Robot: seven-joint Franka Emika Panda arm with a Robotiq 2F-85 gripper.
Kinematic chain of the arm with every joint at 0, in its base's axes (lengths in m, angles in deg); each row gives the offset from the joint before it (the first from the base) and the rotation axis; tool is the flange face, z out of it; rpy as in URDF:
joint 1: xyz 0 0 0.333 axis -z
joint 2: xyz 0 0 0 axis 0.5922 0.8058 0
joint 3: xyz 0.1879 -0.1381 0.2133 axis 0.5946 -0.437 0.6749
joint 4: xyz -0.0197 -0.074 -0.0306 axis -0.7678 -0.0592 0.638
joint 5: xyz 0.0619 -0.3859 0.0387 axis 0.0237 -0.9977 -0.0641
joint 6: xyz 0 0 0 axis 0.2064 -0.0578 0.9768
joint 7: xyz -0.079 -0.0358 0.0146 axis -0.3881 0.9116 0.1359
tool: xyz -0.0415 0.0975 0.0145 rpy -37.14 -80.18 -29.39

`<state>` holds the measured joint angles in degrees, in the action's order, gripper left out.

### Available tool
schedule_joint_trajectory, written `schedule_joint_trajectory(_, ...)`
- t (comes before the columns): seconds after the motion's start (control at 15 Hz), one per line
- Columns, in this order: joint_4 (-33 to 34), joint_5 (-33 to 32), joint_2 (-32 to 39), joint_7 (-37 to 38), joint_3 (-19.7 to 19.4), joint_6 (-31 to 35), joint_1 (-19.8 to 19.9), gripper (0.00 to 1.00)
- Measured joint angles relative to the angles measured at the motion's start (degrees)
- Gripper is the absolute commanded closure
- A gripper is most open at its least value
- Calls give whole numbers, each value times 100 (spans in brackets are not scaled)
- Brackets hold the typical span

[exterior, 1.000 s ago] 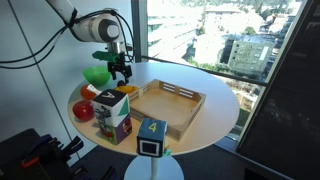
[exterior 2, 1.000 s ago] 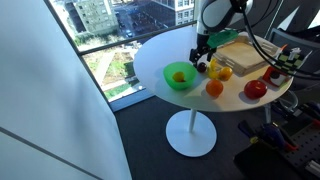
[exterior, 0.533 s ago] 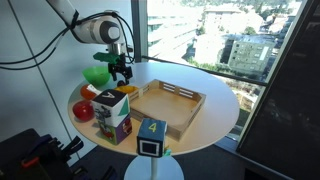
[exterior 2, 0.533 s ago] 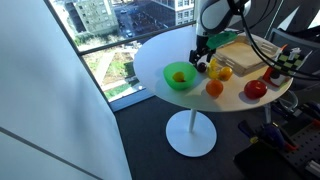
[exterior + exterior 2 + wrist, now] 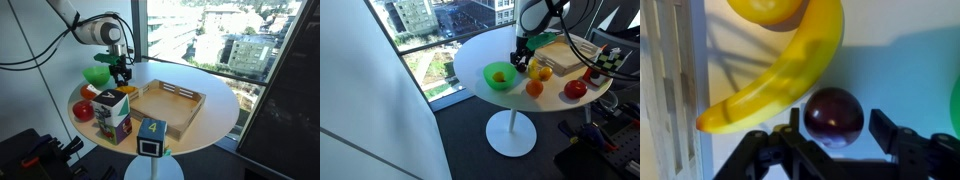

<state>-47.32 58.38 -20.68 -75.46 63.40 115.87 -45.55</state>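
My gripper point(image 5: 838, 135) is open, with its two black fingers on either side of a dark purple plum point(image 5: 833, 115) that lies on the white table. The fingers do not touch the plum. A yellow banana point(image 5: 780, 75) lies just beyond the plum, with an orange fruit point(image 5: 765, 8) behind it. In both exterior views the gripper point(image 5: 121, 72) point(image 5: 522, 60) points down at the table, between the green bowl point(image 5: 97, 74) point(image 5: 500, 76) and the wooden tray point(image 5: 185, 93) point(image 5: 560, 55).
The round white table point(image 5: 220, 100) also holds a red apple point(image 5: 83, 110) point(image 5: 576, 89), an orange point(image 5: 534, 88) and three patterned cubes point(image 5: 110, 105) point(image 5: 120, 128) point(image 5: 151, 137). A floor-to-ceiling window stands close behind the table.
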Motion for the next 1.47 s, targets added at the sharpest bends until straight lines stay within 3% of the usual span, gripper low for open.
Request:
schedule_joint_trajectory(0.07, 3, 0, 5, 0, -2, 0, 0, 65)
schedule_joint_trajectory(0.13, 10, 0, 6, 0, -4, 0, 0, 66)
schedule_joint_trajectory(0.8, 137, 0, -37, 3, -43, -129, 0, 66)
schedule_joint_trajectory(1.47, 314, 0, -402, 15, -111, -915, 1, 66)
